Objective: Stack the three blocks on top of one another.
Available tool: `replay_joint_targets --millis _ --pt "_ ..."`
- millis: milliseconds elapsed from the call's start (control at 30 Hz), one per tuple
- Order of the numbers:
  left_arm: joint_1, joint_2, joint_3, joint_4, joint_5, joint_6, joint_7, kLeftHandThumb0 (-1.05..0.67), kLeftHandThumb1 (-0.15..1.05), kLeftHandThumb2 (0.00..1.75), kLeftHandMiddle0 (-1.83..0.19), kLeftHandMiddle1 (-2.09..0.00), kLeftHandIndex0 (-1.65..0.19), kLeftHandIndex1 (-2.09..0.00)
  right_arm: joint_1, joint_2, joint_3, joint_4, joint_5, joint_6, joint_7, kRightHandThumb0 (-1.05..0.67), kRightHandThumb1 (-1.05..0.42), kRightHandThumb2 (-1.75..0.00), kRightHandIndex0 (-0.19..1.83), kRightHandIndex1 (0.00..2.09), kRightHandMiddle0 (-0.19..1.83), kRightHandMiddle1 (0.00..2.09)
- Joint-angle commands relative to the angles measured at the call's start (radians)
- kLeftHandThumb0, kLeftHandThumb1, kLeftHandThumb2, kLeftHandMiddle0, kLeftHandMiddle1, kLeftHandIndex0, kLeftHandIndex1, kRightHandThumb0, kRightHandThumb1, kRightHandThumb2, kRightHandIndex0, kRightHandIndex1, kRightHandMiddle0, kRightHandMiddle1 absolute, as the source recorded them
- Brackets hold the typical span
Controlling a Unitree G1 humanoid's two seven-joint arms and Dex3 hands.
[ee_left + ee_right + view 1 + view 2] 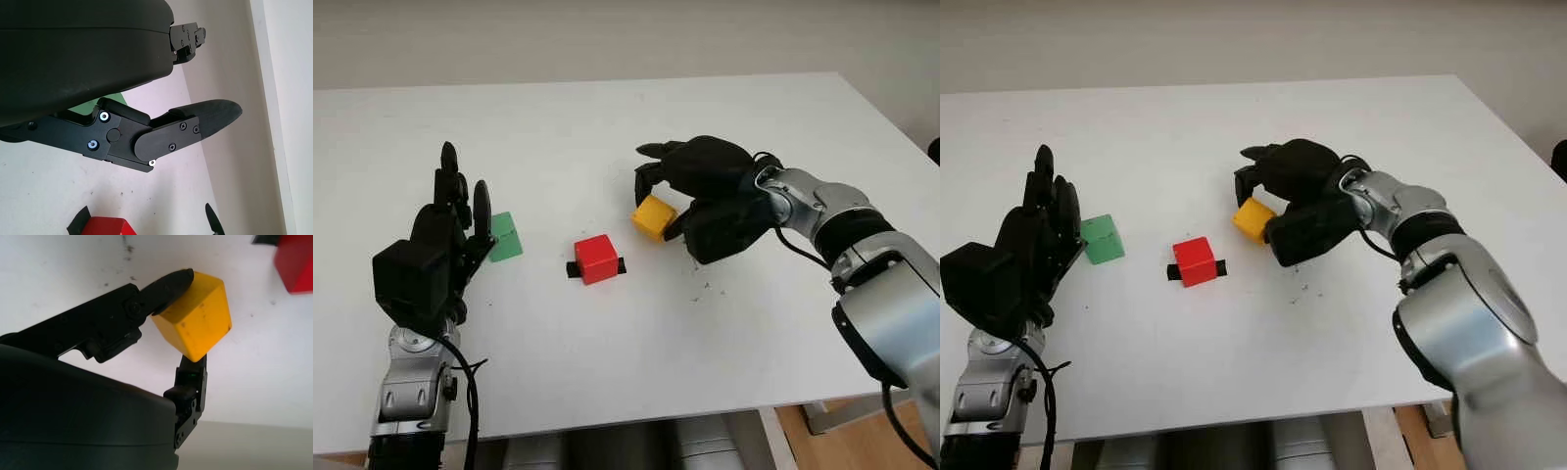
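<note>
From the head camera, you see your right robot hand (668,201) grasping the yellow block (653,216) near the middle of the white counter (607,117), the block tilted and pinched between black fingers. The red block (596,258) sits just beside it toward your left, resting on a small black piece (573,269) that pokes out at both sides. The green block (504,236) lies further left, partly behind your left robot hand (450,220), which is raised over the counter's left side, released and holding nothing.

From the left wrist, you look past the black shell and one outstretched finger (205,117) of the idle left robot hand; a sliver of the green block (105,104) shows behind the finger joint, and the red block (107,227) sits at the frame's edge on the counter.

From the right wrist, you see the yellow block (195,322) gripped corner-wise, one fingertip (171,284) pressed on its upper face and another finger (193,382) braced beneath. The block appears lifted off the counter. The red block (293,262) lies nearby.
</note>
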Motion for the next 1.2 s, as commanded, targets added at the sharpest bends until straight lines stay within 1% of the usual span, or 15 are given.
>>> replay_joint_targets --millis 0,33,67,167,300,433,533,667,833,967,1167 --pt "0.009 0.004 0.001 -0.019 0.000 -0.005 -0.003 -0.72 1.05 0.72 0.14 -0.05 0.15 -0.05 0.004 0.010 -0.064 -0.016 0.065 0.009 0.058 -0.34 -0.90 -0.05 0.21 0.06 0.51 1.22" --pt "0.008 0.004 0.001 -0.018 0.000 -0.003 -0.003 -0.72 1.05 0.72 0.14 -0.05 0.16 -0.05 0.006 0.018 -0.099 -0.021 0.108 0.016 0.104 -0.33 -0.90 -0.05 0.20 0.06 0.51 1.23" --pt "0.007 0.004 0.001 -0.017 -0.001 -0.002 -0.003 -0.72 1.05 0.72 0.14 -0.05 0.16 -0.05 0.008 0.023 -0.126 -0.025 0.139 0.021 0.139 -0.34 -0.90 -0.05 0.20 0.06 0.48 1.30" --pt "0.008 0.002 0.001 -0.018 -0.001 0.002 -0.001 -0.72 1.05 0.72 0.14 -0.05 0.16 -0.05 0.009 0.039 -0.186 -0.042 0.212 0.055 0.232 -0.34 -0.90 -0.05 0.20 0.06 0.44 1.37" --pt "0.010 0.005 -0.001 -0.019 0.001 0.002 -0.003 -0.72 1.05 0.72 0.15 -0.05 0.16 -0.05 0.012 0.062 -0.256 -0.067 0.299 0.120 0.347 -0.37 -0.90 -0.05 0.20 0.06 0.43 1.40" --pt "0.012 0.005 0.001 -0.023 0.001 0.005 -0.002 -0.72 1.05 0.72 0.15 -0.05 0.16 -0.05 0.022 0.082 -0.312 -0.094 0.369 0.169 0.429 -0.42 -0.91 -0.05 0.21 0.06 0.43 1.43" --pt "0.013 0.005 0.001 -0.026 0.000 0.009 -0.002 -0.72 1.05 0.71 0.14 -0.05 0.17 -0.05 0.041 0.107 -0.364 -0.113 0.439 0.226 0.489 -0.41 -0.90 -0.05 0.23 0.06 0.43 1.44" --pt "0.013 0.004 0.001 -0.027 0.003 0.012 0.001 -0.73 1.05 0.72 0.14 -0.06 0.16 -0.05 0.080 0.146 -0.419 -0.152 0.514 0.314 0.524 -0.41 -0.91 -0.05 0.22 0.06 0.42 1.50" --pt "0.015 0.004 0.002 -0.030 0.001 0.012 -0.001 -0.73 1.05 0.72 0.14 -0.05 0.17 -0.05 0.129 0.176 -0.440 -0.222 0.548 0.419 0.530 -0.44 -0.92 -0.06 0.19 0.05 0.40 1.50" --pt "0.016 0.002 0.003 -0.032 -0.001 0.012 0.000 -0.73 1.05 0.71 0.14 -0.05 0.17 -0.05 0.194 0.205 -0.444 -0.285 0.572 0.426 0.547 -0.46 -0.92 -0.06 0.20 0.05 0.40 1.51" --pt "0.015 -0.003 0.001 -0.035 -0.004 0.016 0.002 -0.72 1.05 0.71 0.15 -0.05 0.17 -0.05 0.230 0.232 -0.446 -0.315 0.586 0.459 0.551 -0.45 -0.91 -0.05 0.18 0.04 0.41 1.53"
